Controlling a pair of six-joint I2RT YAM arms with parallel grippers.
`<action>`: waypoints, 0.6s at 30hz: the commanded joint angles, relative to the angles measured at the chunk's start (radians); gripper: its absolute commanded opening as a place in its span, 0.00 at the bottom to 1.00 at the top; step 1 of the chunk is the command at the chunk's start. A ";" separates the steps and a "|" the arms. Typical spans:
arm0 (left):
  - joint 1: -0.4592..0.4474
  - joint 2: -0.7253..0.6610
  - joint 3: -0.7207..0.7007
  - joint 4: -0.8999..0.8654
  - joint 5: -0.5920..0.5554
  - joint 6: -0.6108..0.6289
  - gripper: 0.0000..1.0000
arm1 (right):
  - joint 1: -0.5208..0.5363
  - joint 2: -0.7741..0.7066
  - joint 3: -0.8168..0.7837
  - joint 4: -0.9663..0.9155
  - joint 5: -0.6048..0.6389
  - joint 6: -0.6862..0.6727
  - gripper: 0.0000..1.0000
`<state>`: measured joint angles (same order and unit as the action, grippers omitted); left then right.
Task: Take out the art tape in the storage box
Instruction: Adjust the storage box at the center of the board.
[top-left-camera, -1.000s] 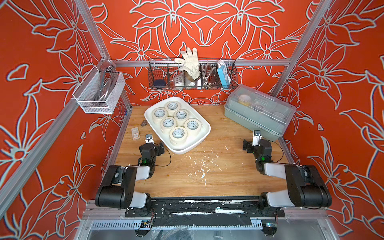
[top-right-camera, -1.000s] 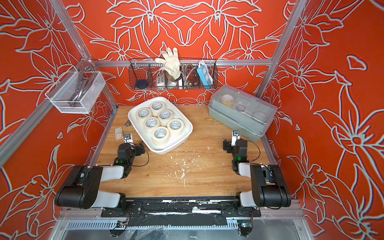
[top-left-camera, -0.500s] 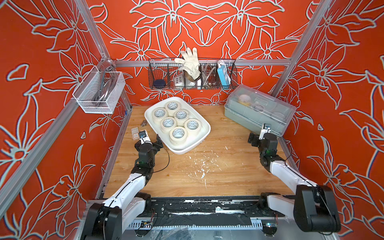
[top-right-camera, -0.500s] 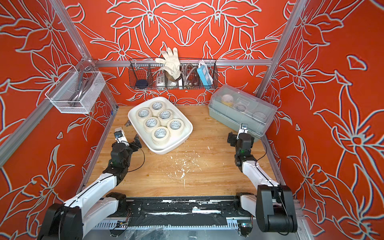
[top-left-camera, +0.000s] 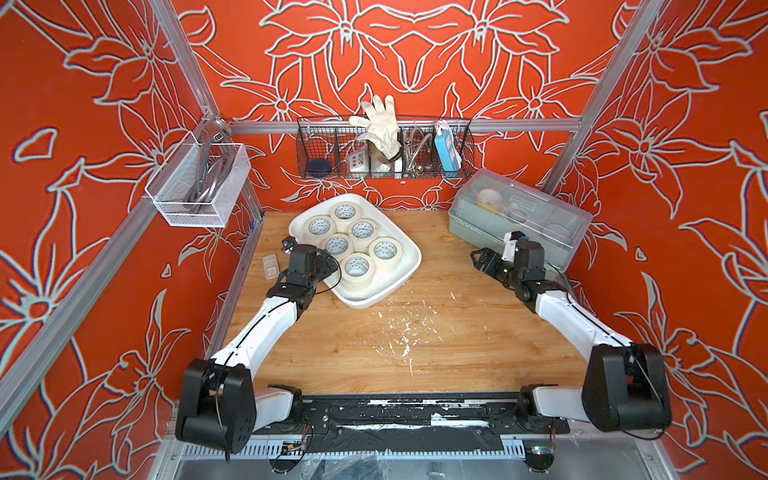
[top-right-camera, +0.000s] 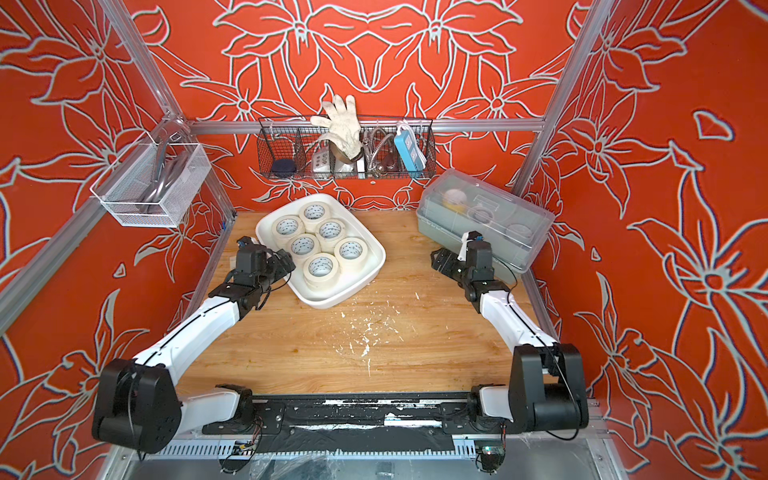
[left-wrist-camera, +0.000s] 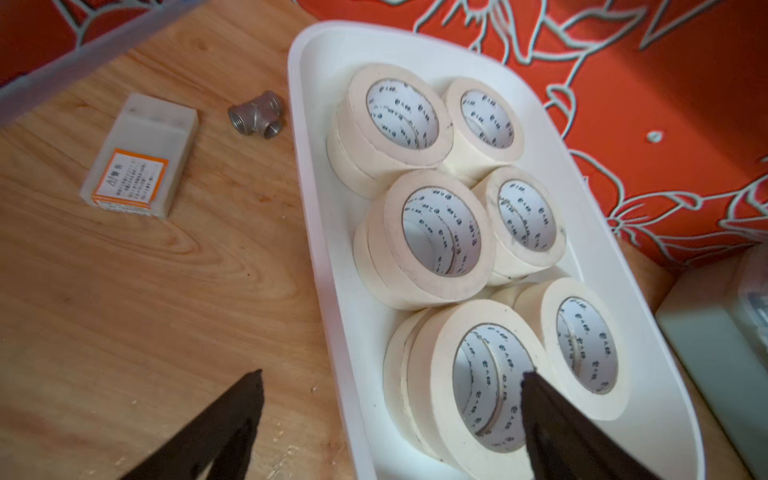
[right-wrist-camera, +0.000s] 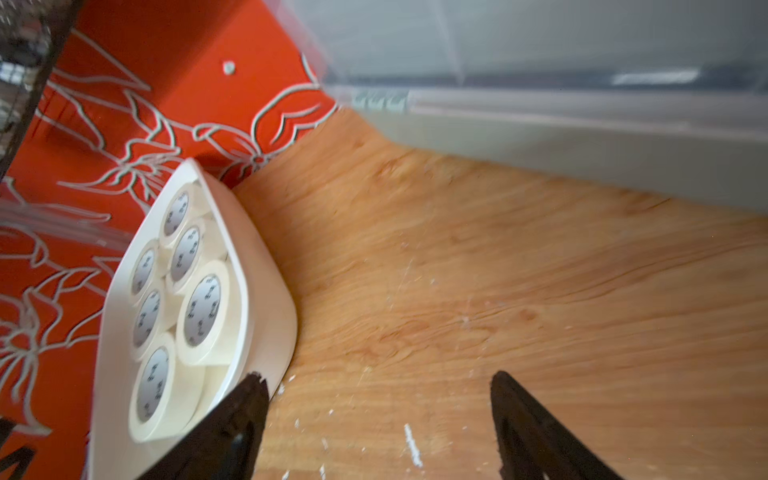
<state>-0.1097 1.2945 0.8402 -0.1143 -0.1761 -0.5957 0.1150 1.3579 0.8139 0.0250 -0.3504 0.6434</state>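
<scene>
storage box (top-left-camera: 365, 300) diagonal, art tape (top-left-camera: 337, 245) cores up; left gripper (left-wrist-camera: 390, 376), right gripper (right-wrist-camera: 377, 375) wide, empty.

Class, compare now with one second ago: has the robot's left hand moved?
Yes. The left hand has advanced away from the robot's base, reaching the storage box rim it earlier stood short of.

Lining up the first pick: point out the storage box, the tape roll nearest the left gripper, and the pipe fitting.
Storage box (left-wrist-camera: 322, 249): left wrist view, side wall.
Nearest tape roll (left-wrist-camera: 432, 374): left wrist view, cream face.
Pipe fitting (left-wrist-camera: 257, 114): left wrist view, grey body.
</scene>
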 joint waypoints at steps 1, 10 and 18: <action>0.019 0.073 0.056 -0.133 0.061 -0.022 0.90 | 0.051 0.036 0.060 -0.073 -0.091 -0.007 0.86; 0.056 0.272 0.139 -0.189 0.101 0.017 0.69 | 0.197 0.091 0.102 -0.095 0.002 -0.080 0.79; 0.058 0.270 0.133 -0.184 0.096 0.064 0.35 | 0.288 0.062 0.116 -0.111 0.069 -0.111 0.78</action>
<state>-0.0578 1.5852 0.9680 -0.2764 -0.0776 -0.5636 0.3897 1.4414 0.9024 -0.0574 -0.3290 0.5655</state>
